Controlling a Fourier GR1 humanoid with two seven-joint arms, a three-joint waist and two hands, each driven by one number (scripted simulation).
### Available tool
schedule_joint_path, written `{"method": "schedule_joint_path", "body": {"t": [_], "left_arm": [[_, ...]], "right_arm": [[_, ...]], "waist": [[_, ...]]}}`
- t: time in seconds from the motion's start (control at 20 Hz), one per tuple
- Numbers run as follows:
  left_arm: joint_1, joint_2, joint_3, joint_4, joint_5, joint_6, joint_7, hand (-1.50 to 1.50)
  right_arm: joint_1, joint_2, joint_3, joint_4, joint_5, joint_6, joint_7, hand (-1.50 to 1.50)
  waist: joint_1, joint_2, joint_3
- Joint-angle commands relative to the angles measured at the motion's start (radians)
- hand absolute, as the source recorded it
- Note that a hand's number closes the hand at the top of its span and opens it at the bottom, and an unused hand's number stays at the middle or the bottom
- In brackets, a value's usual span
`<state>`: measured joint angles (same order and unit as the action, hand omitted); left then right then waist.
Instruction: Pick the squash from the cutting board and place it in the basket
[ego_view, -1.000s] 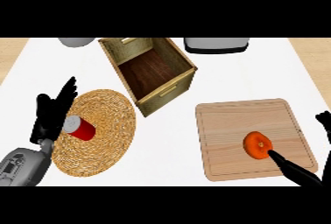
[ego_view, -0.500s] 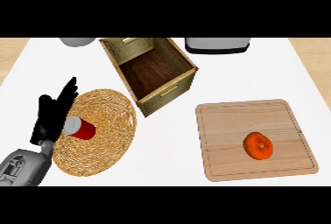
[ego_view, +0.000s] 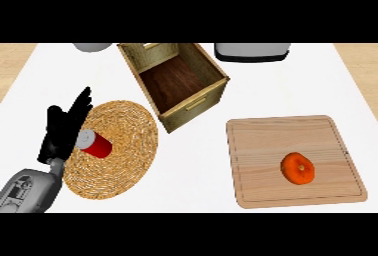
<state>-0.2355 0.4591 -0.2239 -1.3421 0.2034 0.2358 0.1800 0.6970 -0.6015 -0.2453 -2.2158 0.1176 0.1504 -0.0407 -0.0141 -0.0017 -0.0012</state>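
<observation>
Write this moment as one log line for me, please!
squash: on cutting board, untouched | woven mat: red can on it | left hand: open, resting at view's left | right hand: not in view

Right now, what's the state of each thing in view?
squash: lying on the cutting board, untouched
cutting board: flat on the counter, carrying only the squash
woven mat: on the counter, no squash on it
red can: upright on the woven mat
wooden basket: open at the top
left hand: open, fingers up, resting at the mat's left edge
right hand: not in view
</observation>
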Motion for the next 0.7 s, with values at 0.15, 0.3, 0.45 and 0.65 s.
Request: {"method": "schedule_joint_path", "body": {"t": [0.15,0.3,0.45,0.65], "left_arm": [[-0.030,-0.056,0.028,0.074,-0.048,-0.039,-0.015,0.00],[0.061,-0.054,0.035,-0.019,-0.059,-0.042,-0.035,0.00],[-0.013,-0.049,0.057,-0.007,-0.076,-0.062,0.024,0.00],[-0.001,-0.113,0.075,0.097,-0.107,-0.064,-0.061,0.00]], "right_arm": [[-0.022,0.134,-0.041,0.028,0.056,0.030,-0.032,-1.50],[-0.076,0.159,-0.062,0.061,0.107,0.019,0.003,-1.50],[-0.176,0.218,0.015,0.143,0.208,-0.023,0.010,-1.50],[-0.227,0.244,0.042,0.173,0.262,0.007,0.032,-1.50]], "waist": [[0.001,0.001,0.001],[0.010,0.000,0.001],[0.012,0.002,0.001],[0.011,0.003,0.001]]}}
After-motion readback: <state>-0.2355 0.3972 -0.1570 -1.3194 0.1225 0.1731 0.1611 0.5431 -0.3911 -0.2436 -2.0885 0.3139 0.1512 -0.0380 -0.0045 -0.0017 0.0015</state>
